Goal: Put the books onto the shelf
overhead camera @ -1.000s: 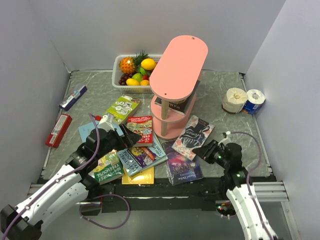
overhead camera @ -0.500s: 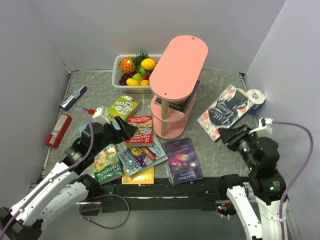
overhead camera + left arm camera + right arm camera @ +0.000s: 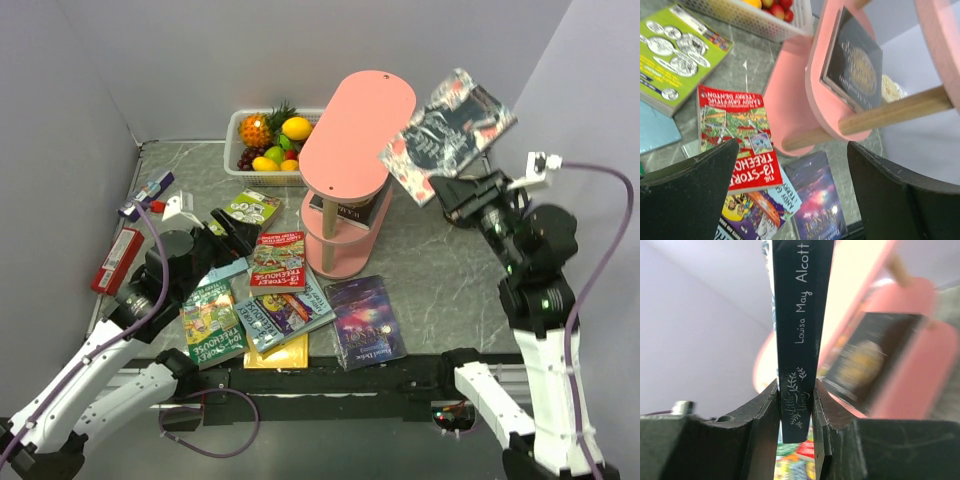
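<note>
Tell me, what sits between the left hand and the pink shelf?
A red Treehouse book lies flat between the left hand and the shelf, seen in the top view.

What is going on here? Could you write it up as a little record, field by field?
Right gripper: shut on the Alcott book, in the air beside the top of the shelf
Left gripper: open, near the red Treehouse book
Shelf: pink, one dark book on its middle tier
Table: purple galaxy book and several others lying flat
Behind the shelf: fruit basket
</note>
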Motion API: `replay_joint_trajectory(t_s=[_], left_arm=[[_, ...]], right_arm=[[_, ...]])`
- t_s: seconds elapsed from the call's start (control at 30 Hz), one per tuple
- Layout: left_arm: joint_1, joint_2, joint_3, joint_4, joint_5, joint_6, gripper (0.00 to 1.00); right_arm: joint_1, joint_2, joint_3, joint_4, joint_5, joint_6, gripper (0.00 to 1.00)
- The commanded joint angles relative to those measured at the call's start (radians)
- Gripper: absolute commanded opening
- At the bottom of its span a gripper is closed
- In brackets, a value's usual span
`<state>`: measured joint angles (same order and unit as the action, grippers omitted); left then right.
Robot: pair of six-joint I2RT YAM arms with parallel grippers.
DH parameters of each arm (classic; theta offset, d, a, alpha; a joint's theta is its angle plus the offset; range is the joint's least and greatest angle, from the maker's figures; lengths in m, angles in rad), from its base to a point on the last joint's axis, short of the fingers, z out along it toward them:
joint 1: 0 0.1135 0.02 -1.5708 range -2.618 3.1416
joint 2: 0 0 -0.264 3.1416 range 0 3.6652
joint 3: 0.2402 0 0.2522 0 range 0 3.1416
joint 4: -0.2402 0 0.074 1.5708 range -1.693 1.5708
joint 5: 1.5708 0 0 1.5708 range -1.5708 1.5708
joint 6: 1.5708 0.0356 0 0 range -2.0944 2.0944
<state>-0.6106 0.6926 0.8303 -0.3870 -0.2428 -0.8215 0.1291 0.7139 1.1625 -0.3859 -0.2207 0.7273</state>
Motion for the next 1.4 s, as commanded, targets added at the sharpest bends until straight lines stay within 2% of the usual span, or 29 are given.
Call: replay_joint_trajectory(t_s=[0.0,0.13,0.37,0.5,0.57,0.63,0.73,0.83,0.87,0.93,1.0,1.03,1.13,1.2,1.37], left_arm=[[-0.005,0.033,0.094,0.023,-0.088,0.041,0.96],[-0.003,0.105,0.17,0.045,-0.096,0.065,0.96],[0.006,0.272,0.331,0.072,-0.047,0.093,0.96],[0.014,0.317,0.363,0.092,-0.02,0.097,0.96],[0.018,0.327,0.369,0.099,-0.004,0.101,0.96],[0.028,0.337,0.369,0.108,0.005,0.099,0.96],[0.038,0.347,0.371,0.114,0.023,0.099,0.96],[0.048,0.355,0.372,0.115,0.042,0.097,0.96],[0.051,0.357,0.371,0.117,0.045,0.096,0.96],[0.057,0.358,0.371,0.119,0.054,0.096,0.96],[0.06,0.357,0.371,0.12,0.057,0.101,0.96],[0.061,0.355,0.372,0.12,0.057,0.102,0.96],[0.064,0.355,0.38,0.119,0.063,0.11,0.96],[0.066,0.357,0.388,0.119,0.066,0.111,0.96],[0.068,0.358,0.395,0.117,0.068,0.113,0.96]], right_arm=[[0.004,0.166,0.166,0.327,-0.202,0.119,0.0],[0.003,0.338,0.272,0.381,-0.37,0.222,0.0],[0.0,0.681,0.566,0.271,-0.586,0.357,0.0],[-0.017,0.797,0.614,0.286,-0.703,0.434,0.0],[-0.023,0.852,0.659,0.236,-0.74,0.405,0.0],[-0.028,0.887,0.725,0.087,-0.753,0.354,0.0],[-0.045,0.897,0.72,-0.001,-0.746,0.285,0.0],[-0.072,0.862,0.695,-0.036,-0.726,0.255,0.2],[-0.078,0.851,0.695,-0.059,-0.718,0.227,0.33],[-0.091,0.835,0.686,-0.099,-0.695,0.205,0.51],[-0.097,0.808,0.671,-0.108,-0.678,0.182,0.58],[-0.1,0.802,0.668,-0.135,-0.671,0.173,0.65],[-0.1,0.786,0.683,-0.179,-0.638,0.127,0.76],[-0.1,0.783,0.707,-0.254,-0.605,0.081,0.77],[-0.088,0.704,0.753,-0.355,-0.375,-0.046,0.79]])
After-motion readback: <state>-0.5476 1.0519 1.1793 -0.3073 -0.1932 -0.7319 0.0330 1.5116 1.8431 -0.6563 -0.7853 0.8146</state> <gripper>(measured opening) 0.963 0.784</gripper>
